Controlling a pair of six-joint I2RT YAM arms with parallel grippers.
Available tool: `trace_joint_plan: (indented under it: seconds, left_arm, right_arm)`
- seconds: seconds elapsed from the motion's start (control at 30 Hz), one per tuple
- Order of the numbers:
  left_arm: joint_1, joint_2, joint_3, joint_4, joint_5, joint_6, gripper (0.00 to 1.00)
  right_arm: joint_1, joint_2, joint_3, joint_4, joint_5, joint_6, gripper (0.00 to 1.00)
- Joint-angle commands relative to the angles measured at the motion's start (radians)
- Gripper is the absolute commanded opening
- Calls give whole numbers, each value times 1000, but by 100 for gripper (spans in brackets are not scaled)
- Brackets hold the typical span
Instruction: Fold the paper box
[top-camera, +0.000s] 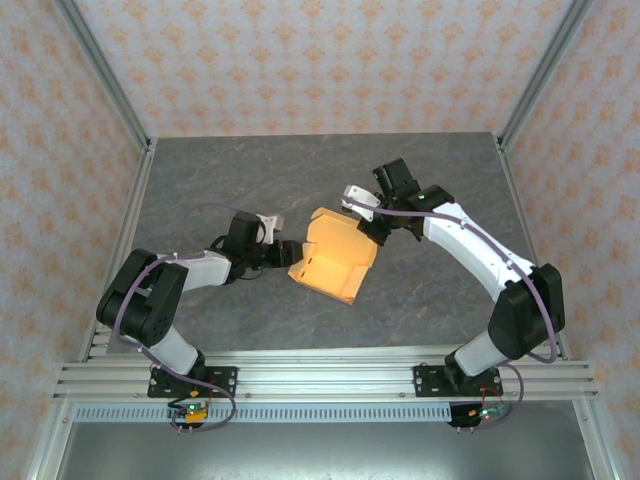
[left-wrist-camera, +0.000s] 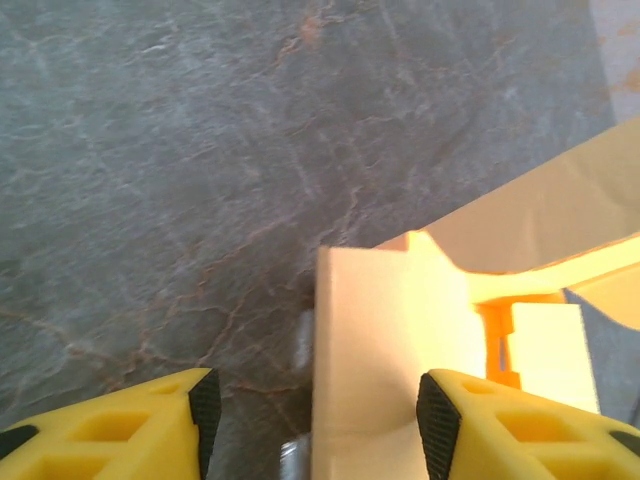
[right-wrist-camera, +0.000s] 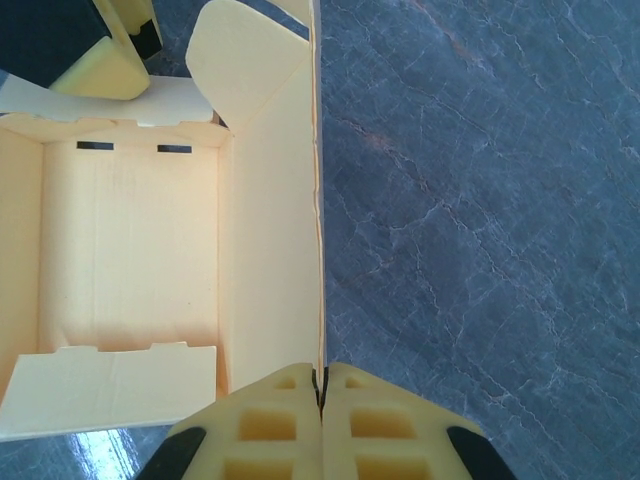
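Pinching paper box (right-wrist-camera: 130, 250) wall, right jaws | left jaws apart, astride flap

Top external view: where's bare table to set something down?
Free: grey marbled table behind the tan-orange cardboard paper box, to the patterned back wall; the strip between box and aluminium front rail. Crowded: centre, where left gripper and right gripper meet the box.

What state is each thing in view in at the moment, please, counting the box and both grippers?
paper box: partly folded, side walls raised, top open, tabbed flap not tucked into the slots.
left gripper: open, jaws astride the edge of a box panel.
right gripper: shut on the top edge of a box wall.
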Motion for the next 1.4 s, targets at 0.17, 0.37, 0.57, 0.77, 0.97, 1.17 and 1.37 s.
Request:
trace_joint_plan:
  seconds: [0.17,0.37,0.57,0.77,0.97,1.17,1.37]
  left_arm:
    - [-11,10,21,-2,53,19,39]
    - [-36,-70,11,-63,-50,95,33]
    - [-92,-99,20,-104,-89,145,37]
    - [-130,-111,29,-172,-199,201,35]
    - [-157,-118,45,-236,-300,250,32]
    - [-186,-72,71,-280,-356,286,29]
    - [-204,-45,80,-338,-427,311,29]
  right_arm:
    - [-4,-11,-37,78,-44,48,1]
    - [-5,-17,-61,120,-55,101,0]
    - [-3,-27,-80,168,-73,137,0]
    - [18,-43,-88,182,-49,133,0]
    - [80,-64,-114,228,45,137,0]
    - [144,-46,-148,345,177,146,0]
    - [152,-49,-145,355,267,122,0]
